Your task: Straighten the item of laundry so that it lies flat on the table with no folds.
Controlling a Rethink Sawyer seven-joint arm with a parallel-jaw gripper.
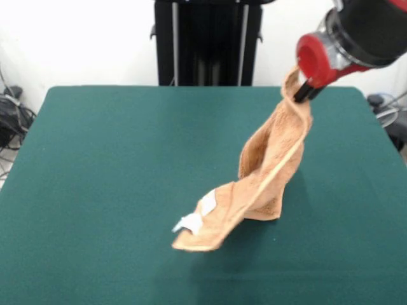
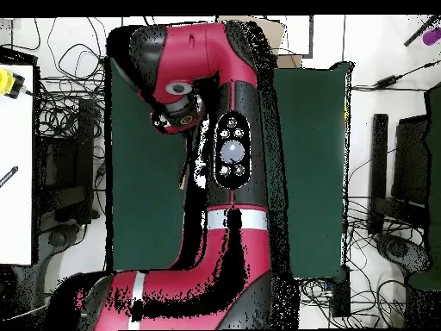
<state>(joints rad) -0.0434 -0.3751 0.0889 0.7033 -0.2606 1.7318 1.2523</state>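
Observation:
The orange-tan towel (image 1: 273, 159) hangs from my gripper (image 1: 304, 92) at the table's far right in the front view. The gripper is shut on the towel's top corner and holds it well above the green table (image 1: 114, 178). The towel drapes down and to the left in a folded, twisted sheet. Its lower end rests on the table, with two white tags (image 1: 206, 203) showing near that edge. In the overhead view the red arm (image 2: 232, 155) covers the towel and the gripper; only strips of the table (image 2: 142, 190) show beside it.
The black pedestal (image 1: 206, 41) stands behind the table's far edge. Cables lie on the floor to the left (image 1: 9, 121) and right (image 1: 388, 108). In the overhead view, cables and dark equipment (image 2: 400, 181) ring the table.

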